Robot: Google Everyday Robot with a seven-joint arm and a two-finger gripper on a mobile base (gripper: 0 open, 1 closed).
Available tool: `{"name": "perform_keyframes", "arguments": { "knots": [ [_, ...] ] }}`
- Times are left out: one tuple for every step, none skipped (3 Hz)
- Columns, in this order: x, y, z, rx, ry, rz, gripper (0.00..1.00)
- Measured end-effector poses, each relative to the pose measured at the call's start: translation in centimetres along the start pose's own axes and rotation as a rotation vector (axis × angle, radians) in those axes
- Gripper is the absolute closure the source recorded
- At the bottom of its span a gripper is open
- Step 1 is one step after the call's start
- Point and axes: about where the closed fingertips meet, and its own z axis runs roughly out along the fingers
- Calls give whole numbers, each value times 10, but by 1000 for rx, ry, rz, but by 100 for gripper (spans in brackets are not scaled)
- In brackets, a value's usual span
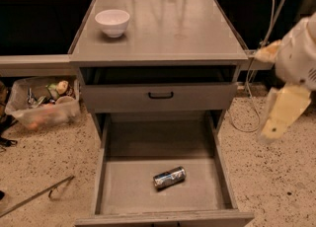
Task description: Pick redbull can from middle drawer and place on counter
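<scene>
Hand [282,113] right of middle drawer [129,194]

The can [169,177] is gleaming as shiny metal, silver and dark blue, against the matt grey metal floor of the drawer [129,191]. The counter [168,31] is showing a smooth grey top, slightly glossy and catching pale reflections. The bowl [112,21] is looking smooth, white and faintly shiny. The handle [160,94] is showing matt black. The floor [276,181] is looking speckled, beige and stone-like. The bin [44,110] is looking like clear plastic. The gripper [282,107], hanging at the right beside the counter, is showing smooth cream plastic.
</scene>
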Motion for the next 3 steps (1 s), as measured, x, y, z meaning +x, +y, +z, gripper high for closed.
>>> {"name": "perform_keyframes", "arguments": {
  "knots": [
    [14,28,79,-64,-82,-13,0],
    [33,59,168,-121,-104,5,0],
    [44,79,245,-150,-140,31,0]
  ]
}}
